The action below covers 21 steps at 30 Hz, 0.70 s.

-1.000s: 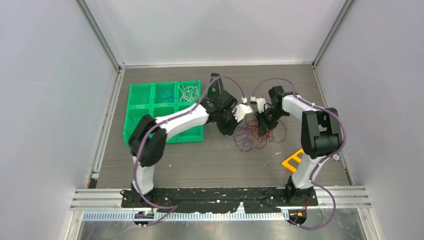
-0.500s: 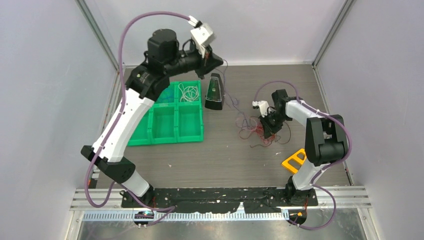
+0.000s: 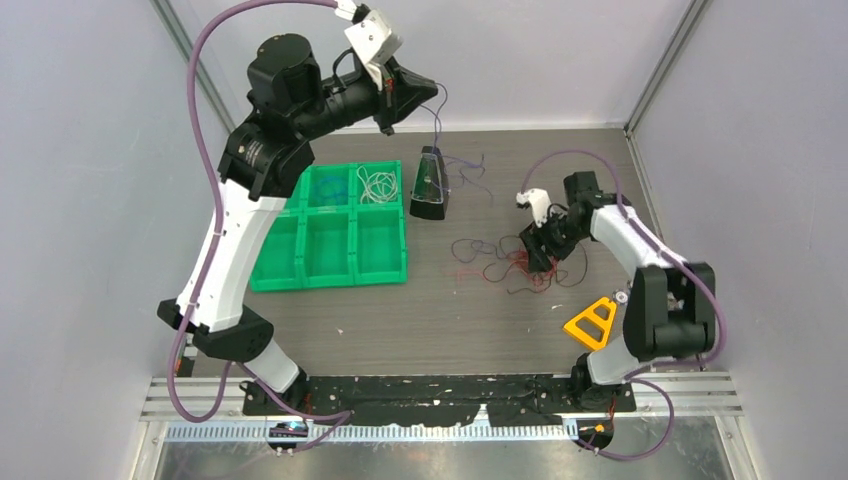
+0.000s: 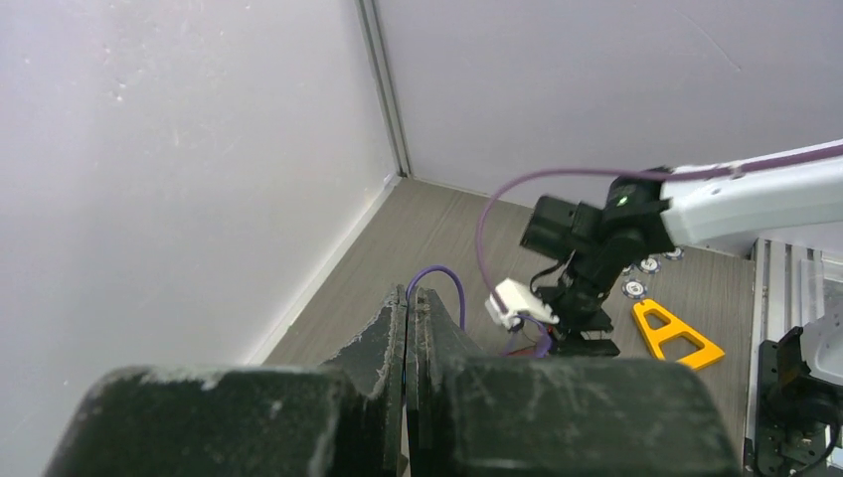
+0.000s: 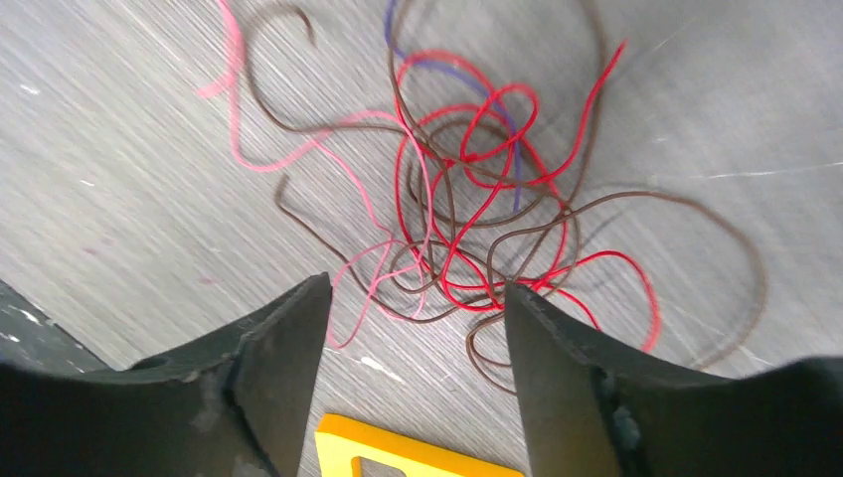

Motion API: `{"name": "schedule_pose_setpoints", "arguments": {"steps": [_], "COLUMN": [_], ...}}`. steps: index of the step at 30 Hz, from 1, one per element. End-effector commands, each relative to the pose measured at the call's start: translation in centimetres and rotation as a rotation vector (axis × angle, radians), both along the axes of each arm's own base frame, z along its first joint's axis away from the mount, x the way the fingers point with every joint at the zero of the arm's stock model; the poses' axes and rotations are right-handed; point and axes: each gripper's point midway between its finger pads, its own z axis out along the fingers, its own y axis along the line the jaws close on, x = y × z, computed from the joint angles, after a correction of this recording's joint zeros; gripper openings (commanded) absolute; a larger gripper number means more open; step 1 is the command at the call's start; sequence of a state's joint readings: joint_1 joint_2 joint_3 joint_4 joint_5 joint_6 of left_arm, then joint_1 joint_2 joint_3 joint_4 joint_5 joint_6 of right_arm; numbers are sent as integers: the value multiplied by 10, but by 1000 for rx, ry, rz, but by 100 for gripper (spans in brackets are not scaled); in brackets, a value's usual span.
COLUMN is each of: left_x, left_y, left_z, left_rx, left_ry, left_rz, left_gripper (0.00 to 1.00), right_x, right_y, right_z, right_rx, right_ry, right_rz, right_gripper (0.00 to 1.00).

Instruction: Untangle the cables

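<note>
Cables (image 3: 510,262): loose tangle, red/pink/brown w. some blue, flat on desk (image 3: 400,320) at approx. 3 o'clock of desk centre. From right wrist view, loops are seen overlapping, several ends free.

One purple strand (image 3: 438,125) is led up off desk at approx. 12 o'clock to left end effector (image 3: 430,92), which is held high. Jaws pressed together, strand pinched betw. tips.

Right end effector (image 5: 413,298) is seen low over tangle, fingers spread, nothing gripped.

Yellow triangle (image 3: 592,322): 4 o'clock of tangle, apart from it.

Black wedge-shaped obj. (image 3: 430,185): 10 o'clock of tangle, near foot of strand.

Green tray (image 3: 300,250): 9 o'clock of desk centre. White coil (image 3: 377,184) is noted in its 1 o'clock corner compartment.
</note>
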<state>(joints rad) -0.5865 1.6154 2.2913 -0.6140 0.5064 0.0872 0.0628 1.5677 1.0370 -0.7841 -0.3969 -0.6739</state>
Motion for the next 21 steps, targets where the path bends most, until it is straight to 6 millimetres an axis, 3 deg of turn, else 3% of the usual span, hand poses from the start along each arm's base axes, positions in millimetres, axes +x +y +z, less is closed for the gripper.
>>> {"name": "schedule_pose_setpoints", "arguments": {"steps": [1, 4, 7, 15, 21], "left_x": [-5, 2, 15, 64, 108], "left_y": [10, 27, 58, 196, 302], "left_z": [8, -5, -31, -123, -173], "left_rx": [-16, -10, 4, 124, 138], "left_ry": [-16, 43, 146, 370, 473], "left_rz": [22, 73, 159, 547, 796], "left_gripper": [0, 0, 0, 0, 0], "right_x": [20, 19, 13, 9, 14], "right_y": [26, 27, 25, 30, 27], "right_z": [98, 115, 115, 120, 116], "right_rx": [158, 160, 151, 191, 172], "right_ry": [-306, -344, -314, -337, -314], "right_rz": [103, 118, 116, 81, 58], "right_gripper": [79, 84, 86, 91, 91]}}
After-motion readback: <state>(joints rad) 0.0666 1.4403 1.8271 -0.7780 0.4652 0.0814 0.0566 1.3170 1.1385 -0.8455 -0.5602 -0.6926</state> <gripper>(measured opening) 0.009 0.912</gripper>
